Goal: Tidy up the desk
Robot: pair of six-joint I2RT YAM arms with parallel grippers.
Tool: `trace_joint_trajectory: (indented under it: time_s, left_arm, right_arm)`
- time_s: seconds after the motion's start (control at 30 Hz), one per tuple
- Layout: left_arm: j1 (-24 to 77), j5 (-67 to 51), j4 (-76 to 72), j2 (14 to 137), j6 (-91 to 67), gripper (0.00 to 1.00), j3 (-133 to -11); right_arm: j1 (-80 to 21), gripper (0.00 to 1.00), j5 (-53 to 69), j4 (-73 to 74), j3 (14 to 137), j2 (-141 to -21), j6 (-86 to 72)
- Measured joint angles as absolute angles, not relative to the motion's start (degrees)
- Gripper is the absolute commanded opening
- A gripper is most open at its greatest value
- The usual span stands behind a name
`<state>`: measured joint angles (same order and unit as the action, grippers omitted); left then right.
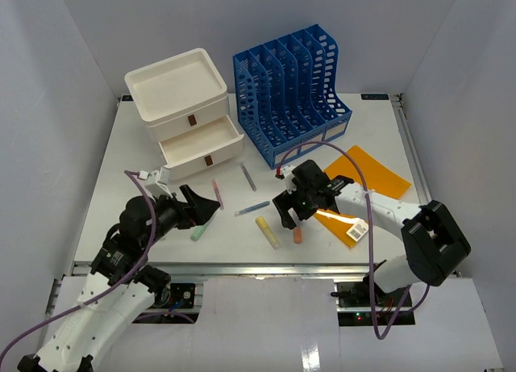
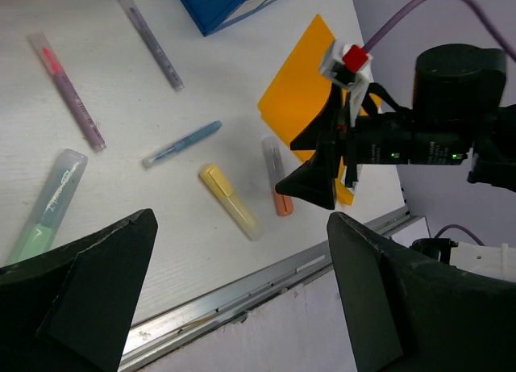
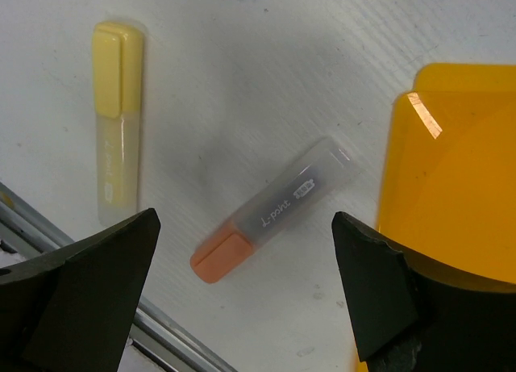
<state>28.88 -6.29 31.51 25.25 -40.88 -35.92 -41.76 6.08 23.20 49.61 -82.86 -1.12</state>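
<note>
Well, barely started | tabletop [image 1: 371,126] spans the space before both arms, pens and highlighters loose on it (drawer box [image 1: 173,85] open, looks empty) | right gripper [image 1: 292,219] spread open above orange highlighter [image 3: 274,206] | left gripper [image 2: 242,307] open, empty | nearly all sorting left

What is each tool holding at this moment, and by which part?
Nothing is held. Both the left tool and the right tool are open; the orange highlighter lies on the desk below the right tool's open fingers, untouched.
</note>
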Motion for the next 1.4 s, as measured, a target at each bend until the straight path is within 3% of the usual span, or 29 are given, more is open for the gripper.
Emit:
trace_joint_trajectory:
  time_s: [0.4,0.77,0.93,1.2,1.3,1.4]
  left_arm:
    - [28.88,-3.5,36.1,21.19,-40.73,0.98,-38.9]
    - [28.88,-2.28,37.53,19.69,-40.95,0.98,-39.4]
    - [28.88,-2.31,37.76,19.24,-40.95,0.98,-39.37]
    - [28.88,-3.58,37.25,20.58,-40.16,0.98,-39.0]
    - [28.88,-4.05,37.21,21.38,-39.81,0.98,-39.0]
    - [28.88,-4.32,37.16,21.84,-39.46,0.98,-39.0]
  right_arm:
    - [-41.78,0.69,2.55,22.05,50.15,-90.26,-2.39]
    - [-41.6,0.22,-0.83,21.58,50.24,-90.98,0.18]
    - [-41.54,0.09,1.65,22.23,50.62,-91.22,5.65]
    - [-41.85,0.08,14.69,34.59,64.28,-96.63,22.75]
    - [-42.1,0.08,17.61,37.71,73.66,-97.65,28.09]
    - [-42.79,0.08,18.67,42.99,90.62,-102.4,34.7]
